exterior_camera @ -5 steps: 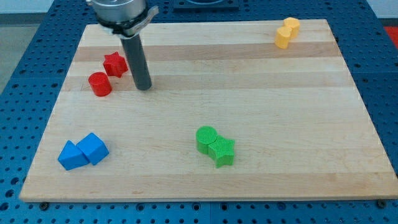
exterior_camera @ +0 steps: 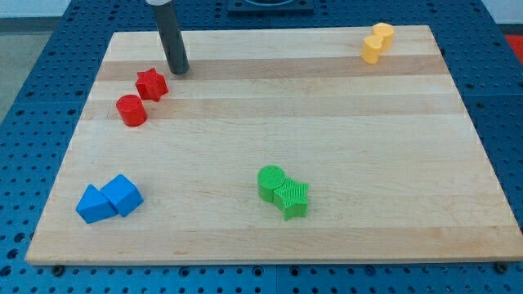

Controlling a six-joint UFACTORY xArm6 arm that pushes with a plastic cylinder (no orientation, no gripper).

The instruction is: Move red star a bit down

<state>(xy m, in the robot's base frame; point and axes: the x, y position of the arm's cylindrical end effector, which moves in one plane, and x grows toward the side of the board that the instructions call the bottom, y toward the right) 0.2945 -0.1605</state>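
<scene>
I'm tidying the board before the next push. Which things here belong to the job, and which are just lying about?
In the job:
- red star
- my tip, just above and to the view's right of the star

Lying about:
- red cylinder
- two blue blocks
- green cylinder and green star
- two yellow blocks

Top-left corner of the board [exterior_camera: 368, 131]: my tip [exterior_camera: 179, 70] stands just to the upper right of the red star [exterior_camera: 151, 83], and the red cylinder [exterior_camera: 131, 110] lies just beside the star's lower left. Blue blocks [exterior_camera: 109, 199] paired at the bottom-left corner. Green cylinder [exterior_camera: 271, 180] and green star [exterior_camera: 292, 198] together near mid bottom edge. Yellow blocks [exterior_camera: 377, 42] paired at the top-right corner.
</scene>
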